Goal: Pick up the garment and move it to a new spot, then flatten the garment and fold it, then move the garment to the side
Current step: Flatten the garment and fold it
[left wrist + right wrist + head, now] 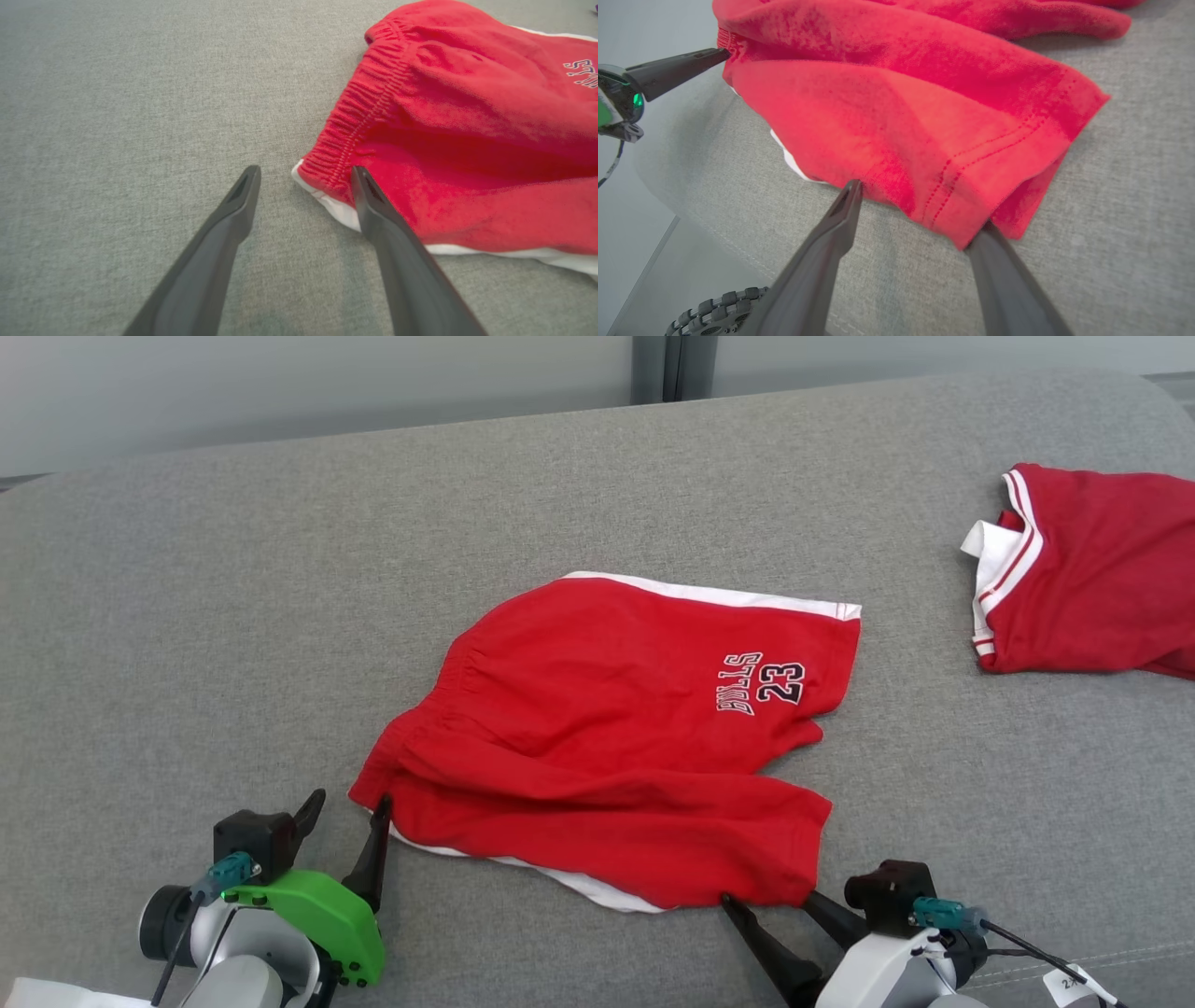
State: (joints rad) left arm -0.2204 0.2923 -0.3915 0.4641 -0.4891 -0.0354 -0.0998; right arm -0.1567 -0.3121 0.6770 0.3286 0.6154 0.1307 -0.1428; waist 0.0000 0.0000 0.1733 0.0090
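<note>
Now both sets of jaws are spread wide and hold nothing. The left gripper [353, 800] sits at the corner of the red shorts [607, 709], where the stretchy waistband is. One of its dark fingers [371, 205] lies right at that corner, over the white edge. The other finger is over bare gray cloth just beside it.

The right gripper [767, 901] is at the near leg end of the shorts. One finger tip pokes in under the red hem. The other finger tip is just at the edge of the hem.

The shorts lie mostly flat in the middle of the gray cushion [233, 569], with a few soft wrinkles. They have a white stripe down the side, and the number 23 with some letters near one leg. Well apart from them, at the far right side, lies a red top [1092, 569] with white trim.
</note>
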